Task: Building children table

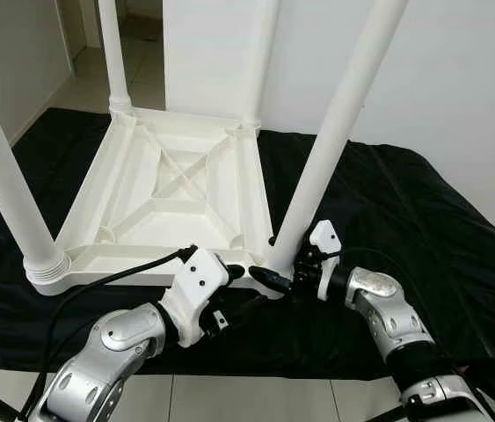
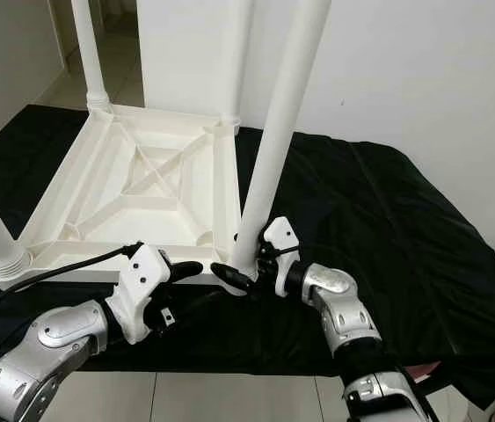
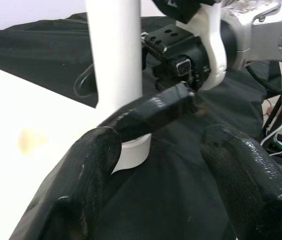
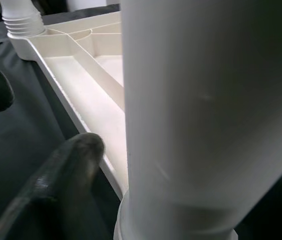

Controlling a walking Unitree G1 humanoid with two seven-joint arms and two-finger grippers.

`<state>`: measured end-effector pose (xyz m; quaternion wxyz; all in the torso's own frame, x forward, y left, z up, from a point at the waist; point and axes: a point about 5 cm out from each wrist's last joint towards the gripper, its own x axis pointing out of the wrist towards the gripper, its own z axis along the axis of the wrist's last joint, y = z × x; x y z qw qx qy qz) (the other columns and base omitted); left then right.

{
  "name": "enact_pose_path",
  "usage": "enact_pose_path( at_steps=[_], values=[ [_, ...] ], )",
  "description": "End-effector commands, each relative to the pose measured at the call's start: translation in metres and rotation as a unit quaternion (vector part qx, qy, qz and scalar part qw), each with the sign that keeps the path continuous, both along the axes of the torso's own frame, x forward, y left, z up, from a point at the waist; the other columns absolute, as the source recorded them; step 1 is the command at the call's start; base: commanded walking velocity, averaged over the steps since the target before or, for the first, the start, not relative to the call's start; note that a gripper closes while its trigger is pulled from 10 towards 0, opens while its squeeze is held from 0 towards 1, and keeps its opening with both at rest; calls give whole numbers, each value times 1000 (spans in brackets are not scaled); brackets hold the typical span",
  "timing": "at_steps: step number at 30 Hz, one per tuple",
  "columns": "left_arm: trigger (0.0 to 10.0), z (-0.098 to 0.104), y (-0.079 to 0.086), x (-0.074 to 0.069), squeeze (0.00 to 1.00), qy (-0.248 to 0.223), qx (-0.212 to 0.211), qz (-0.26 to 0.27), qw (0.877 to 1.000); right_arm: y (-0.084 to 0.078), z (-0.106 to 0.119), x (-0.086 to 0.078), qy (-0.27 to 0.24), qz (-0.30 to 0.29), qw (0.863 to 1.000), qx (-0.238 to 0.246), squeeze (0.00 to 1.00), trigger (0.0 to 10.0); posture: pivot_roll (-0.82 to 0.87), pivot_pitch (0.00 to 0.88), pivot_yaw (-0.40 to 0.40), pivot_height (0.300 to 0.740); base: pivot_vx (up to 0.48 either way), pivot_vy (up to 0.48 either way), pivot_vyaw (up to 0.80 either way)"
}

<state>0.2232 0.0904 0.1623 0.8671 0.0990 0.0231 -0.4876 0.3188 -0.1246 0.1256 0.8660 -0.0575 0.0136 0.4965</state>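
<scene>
White kids' table point(image 1: 177, 189) lies upside down on black cloth point(image 1: 405, 220), legs up. Near-right leg point(image 1: 335, 132) stands tilted in its corner socket, base at the table's front-right corner. Right gripper point(image 1: 275, 280) sits at that leg's base, jaws around the lower end w/ one finger point(image 4: 60, 180) touching the leg just above the collar; grasping the leg, as far as the wrist view shows. Left gripper point(image 1: 234, 268) is just beside the same corner, jaws released and spread, fingers point(image 3: 80, 175) either side of open cloth, not gripping. Near-left leg point(image 1: 5, 185) & far-left leg point(image 1: 113, 53) upright in their sockets. White wall point(image 1: 458, 79) behind.
</scene>
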Motion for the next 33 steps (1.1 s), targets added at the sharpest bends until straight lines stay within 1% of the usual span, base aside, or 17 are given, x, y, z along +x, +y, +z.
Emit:
enact_pose_path(
  at_steps=[1,2,3,4,5,10,12,18,19,20,24,25,26,27,28,29,33],
  values=[
    [10000,3,-1,-1,0,-10,-2,8,1000,5,0,3,-1,13,1000,-13,0,4471,87,0,-122,740,0,0,0],
    [10000,3,-1,-1,0,-10,-2,8,1000,5,0,3,-1,13,1000,-13,0,4471,87,0,-122,740,0,0,0],
    [10000,3,-1,-1,0,-11,-3,8,1000,5,-2,4,0,14,1000,-14,0,627,89,0,-125,740,0,0,0],
    [10000,3,-1,-1,0,-11,-3,8,1000,5,-2,4,0,14,1000,-14,0,627,89,0,-125,740,0,0,0],
    [10000,3,-2,-1,0,-11,-3,8,1000,4,-3,5,4,16,1000,-12,0,0,89,0,-125,740,0,0,0],
    [10000,2,-2,-2,0,-11,-3,7,1000,2,-6,5,12,18,1000,-9,0,0,83,0,-124,740,0,0,0],
    [10000,1,-3,-2,0,-10,-3,5,1000,-1,-9,4,21,5,1000,2,0,0,73,0,-127,740,0,0,0],
    [10000,-1,-6,0,0,-10,-6,3,1000,-1,-14,-3,26,-30,999,2,0,0,65,0,-134,740,0,0,0],
    [10000,-1,-6,0,0,-10,-7,3,1000,0,-15,-5,21,-42,999,-1,0,8157,61,0,-135,740,0,0,0],
    [10000,-2,-6,0,0,-10,-6,3,1000,2,-15,-7,19,-55,998,5,0,10000,57,0,-135,740,0,0,0],
    [10000,-3,-7,0,0,-9,-6,3,1000,3,-15,-9,17,-68,997,10,0,10000,55,0,-135,740,0,0,0],
    [10000,-3,-7,0,0,-10,-6,3,1000,5,-15,-10,12,-94,995,14,0,10000,51,0,-134,740,0,0,0],
    [10000,-3,-7,0,0,-10,-6,3,1000,5,-15,-10,12,-94,995,14,0,10000,51,0,-134,740,0,0,0],
    [10000,-4,-7,2,0,-11,-6,5,1000,7,-14,-10,3,-127,992,20,0,10000,48,0,-131,740,0,0,0],
    [10000,-4,-7,2,0,-11,-6,5,1000,7,-14,-10,3,-127,992,20,0,10000,48,0,-131,740,0,0,0],
    [10000,-4,-5,5,0,-12,-7,13,1000,8,-12,-13,-14,-196,980,34,0,10000,45,0,-133,740,0,0,0],
    [10000,-5,-3,8,0,-15,-10,25,1000,9,-11,-17,-13,-240,969,54,0,10000,44,0,-131,740,0,0,0]
  ],
)
